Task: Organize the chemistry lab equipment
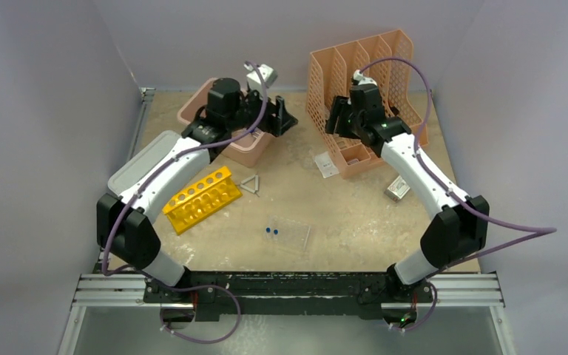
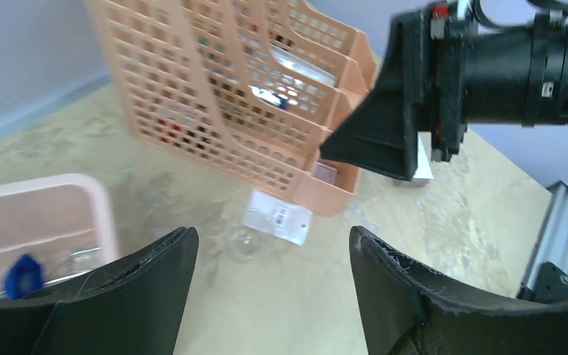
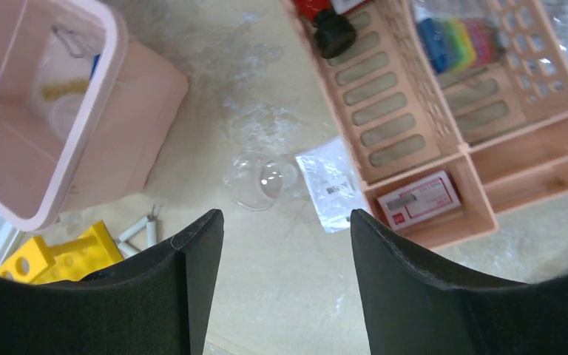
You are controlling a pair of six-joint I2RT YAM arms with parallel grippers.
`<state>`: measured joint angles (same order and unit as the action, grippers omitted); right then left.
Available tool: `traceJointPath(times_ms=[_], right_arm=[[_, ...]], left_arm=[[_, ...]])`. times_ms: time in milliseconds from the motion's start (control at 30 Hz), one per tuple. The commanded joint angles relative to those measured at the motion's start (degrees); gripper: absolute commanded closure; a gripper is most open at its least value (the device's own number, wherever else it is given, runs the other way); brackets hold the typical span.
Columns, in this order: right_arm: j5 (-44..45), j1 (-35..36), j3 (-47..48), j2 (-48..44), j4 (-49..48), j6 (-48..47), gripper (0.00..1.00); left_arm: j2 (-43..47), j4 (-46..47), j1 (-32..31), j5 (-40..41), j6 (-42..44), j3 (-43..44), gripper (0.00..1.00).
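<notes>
The yellow test-tube rack (image 1: 202, 198) lies at the left of the table, and its corner shows in the right wrist view (image 3: 52, 259). Beside it rests the small wire triangle (image 1: 251, 184) (image 3: 139, 229). A clear plastic tray (image 1: 296, 235) sits near the front, with two blue-capped vials (image 1: 271, 231) at its left edge. My left gripper (image 1: 281, 118) (image 2: 274, 244) hovers by the pink tub, open and holding nothing. My right gripper (image 1: 336, 118) (image 3: 287, 222) hangs in front of the file holder, also open with nothing between its fingers.
The pink tub (image 1: 225, 140) (image 3: 81, 111) stands at the back left with small items inside. At the back right is the peach file holder (image 1: 362, 96) (image 2: 214, 89). A clear glass dish (image 3: 259, 181) and a white packet (image 1: 326, 164) lie between them. A small metal box (image 1: 397, 188) sits at the right.
</notes>
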<state>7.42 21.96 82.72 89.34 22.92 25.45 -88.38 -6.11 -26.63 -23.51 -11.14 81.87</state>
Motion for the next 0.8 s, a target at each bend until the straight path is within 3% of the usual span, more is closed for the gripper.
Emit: traceJointPath(times_ms=[0, 233, 333, 600, 767], right_arm=[[7.1, -2.3, -1.1, -3.5, 5.3, 6.2, 0.33], [13.7, -7.1, -7.3, -9.8, 8.6, 10.2, 0.2], [14.1, -9.1, -10.4, -12.2, 8.5, 13.0, 0.17], [12.6, -11.5, -14.5, -15.1, 7.3, 14.8, 0.16], [11.8, -11.8, -16.2, -16.6, 5.8, 13.3, 0.17]], left_arm=[[-4.2, 1.5, -5.6, 4.5, 1.5, 1.1, 0.25], [-12.6, -1.0, -13.3, 23.0, -1.7, 5.6, 0.2], [-17.3, -3.7, -13.7, 23.3, -2.6, 8.5, 0.16], [-27.9, -12.0, -13.7, 26.6, -4.0, 16.2, 0.16], [-32.4, -13.8, -13.8, 22.6, -4.1, 19.3, 0.15]])
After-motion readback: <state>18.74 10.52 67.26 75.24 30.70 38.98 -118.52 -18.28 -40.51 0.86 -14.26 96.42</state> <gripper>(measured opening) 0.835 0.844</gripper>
